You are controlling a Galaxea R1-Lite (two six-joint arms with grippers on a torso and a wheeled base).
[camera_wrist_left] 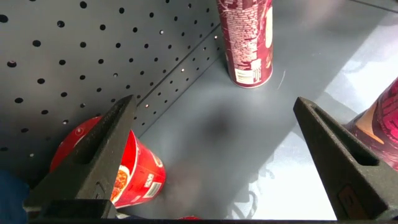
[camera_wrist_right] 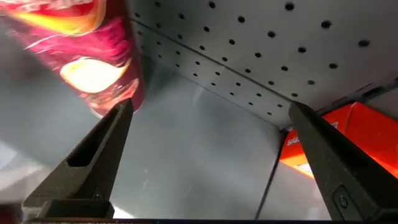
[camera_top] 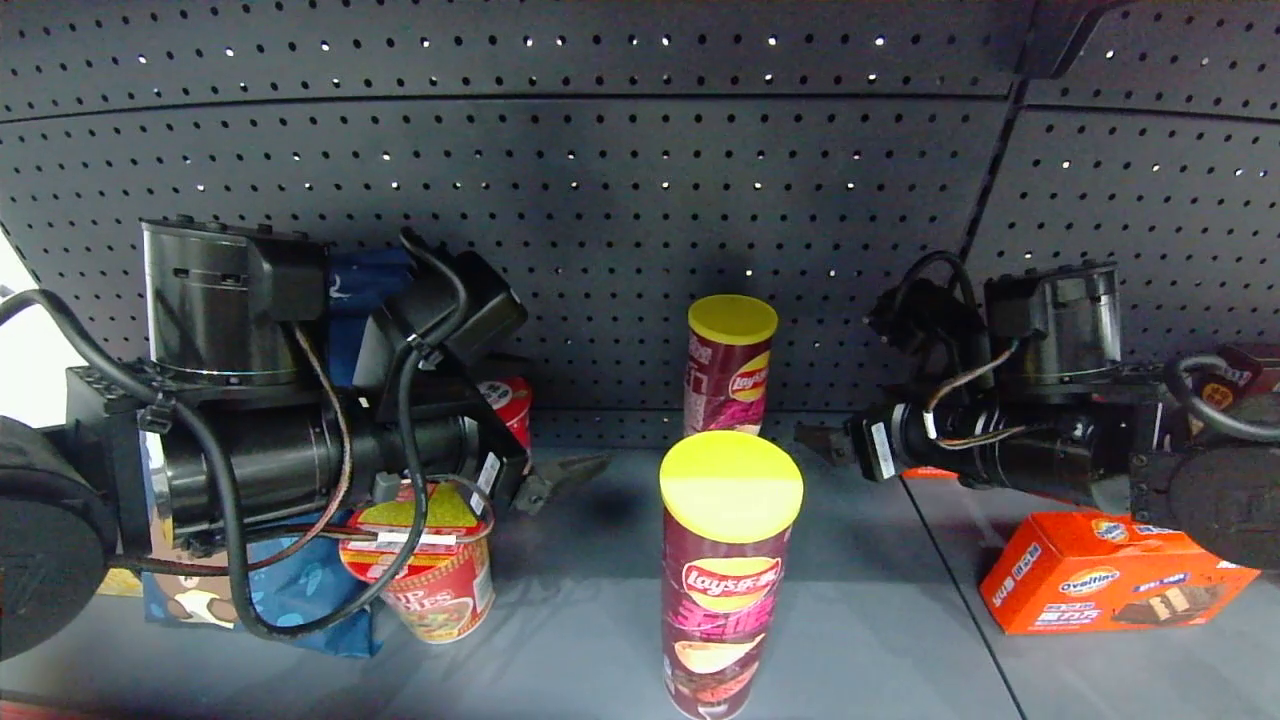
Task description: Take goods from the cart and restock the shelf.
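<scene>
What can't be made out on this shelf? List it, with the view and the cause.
- Blue snack bag: head view, mostly behind the left arm.
- Rear cup noodle: head view, partly behind that arm.
- Front chip can: head view, base cut by the bottom edge.
- Far orange box: head view, a sliver under the right arm.

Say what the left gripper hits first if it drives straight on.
Likely the rear can, standing almost dead ahead of the open left gripper. Depth is unclear, so it could just pass beside it.
</scene>
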